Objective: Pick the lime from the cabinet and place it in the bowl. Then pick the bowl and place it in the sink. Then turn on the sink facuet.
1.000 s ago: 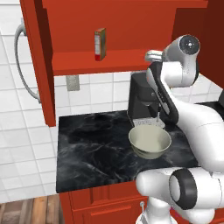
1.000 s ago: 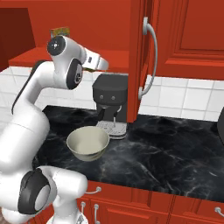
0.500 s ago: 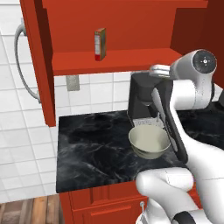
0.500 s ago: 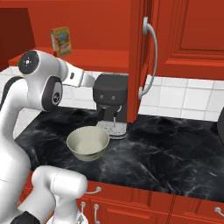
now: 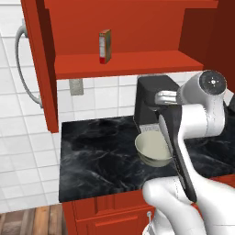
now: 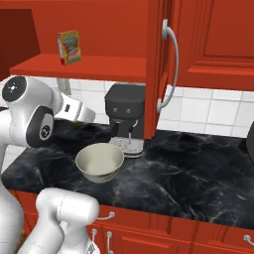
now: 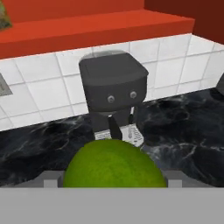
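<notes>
Dark coffee machine (image 6: 126, 115) stands at back of black marble tabletop (image 6: 188, 173), against white tile wall (image 5: 18, 151). Small printed box (image 5: 105, 46) upright on red shelf. Grey outlet plate (image 5: 76, 86) on tiles.

My arm (image 5: 193, 124) is swinging: its round wrist joint, high and close to the cabinet (image 5: 124, 64) a second ago, now sits lower and further toward me, left of the coffee machine (image 6: 126, 116) in the right base view. The forearm now slants down across the bowl (image 5: 153, 149) in the left base view.
</notes>
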Tool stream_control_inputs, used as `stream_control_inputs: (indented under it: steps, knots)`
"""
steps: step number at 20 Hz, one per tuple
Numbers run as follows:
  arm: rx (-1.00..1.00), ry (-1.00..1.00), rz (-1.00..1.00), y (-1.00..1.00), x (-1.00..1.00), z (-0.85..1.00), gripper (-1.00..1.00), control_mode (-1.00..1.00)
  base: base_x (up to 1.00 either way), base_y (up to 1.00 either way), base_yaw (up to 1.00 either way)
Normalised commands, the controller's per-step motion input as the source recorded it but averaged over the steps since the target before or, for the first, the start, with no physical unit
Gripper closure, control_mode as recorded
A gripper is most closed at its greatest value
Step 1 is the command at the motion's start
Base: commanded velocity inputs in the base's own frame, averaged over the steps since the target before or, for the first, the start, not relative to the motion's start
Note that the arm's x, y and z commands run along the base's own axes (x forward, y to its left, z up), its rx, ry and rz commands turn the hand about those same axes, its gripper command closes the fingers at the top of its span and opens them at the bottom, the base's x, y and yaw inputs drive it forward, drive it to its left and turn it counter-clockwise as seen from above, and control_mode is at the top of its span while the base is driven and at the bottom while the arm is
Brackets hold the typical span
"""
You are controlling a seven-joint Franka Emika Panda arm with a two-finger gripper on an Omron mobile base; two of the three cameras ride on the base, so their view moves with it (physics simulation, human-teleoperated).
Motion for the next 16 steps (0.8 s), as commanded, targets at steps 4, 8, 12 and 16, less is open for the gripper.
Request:
stream_control_inputs:
  steps: [4, 8, 12, 16]
  knots:
    - [0.0, 0.18, 0.0, 0.0, -0.05, -0.8, 1.0, -1.0, 0.0, 0.0, 0.0]
    - [0.0, 0.19, 0.0, 0.0, 0.01, -0.68, 1.0, -1.0, 0.0, 0.0, 0.0]
    - [0.0, 0.18, 0.0, 0.0, 0.12, -0.72, 1.0, -1.0, 0.0, 0.0, 0.0]
    - [0.0, 0.11, 0.0, 0.0, 0.27, -0.63, 1.0, -1.0, 0.0, 0.0, 0.0]
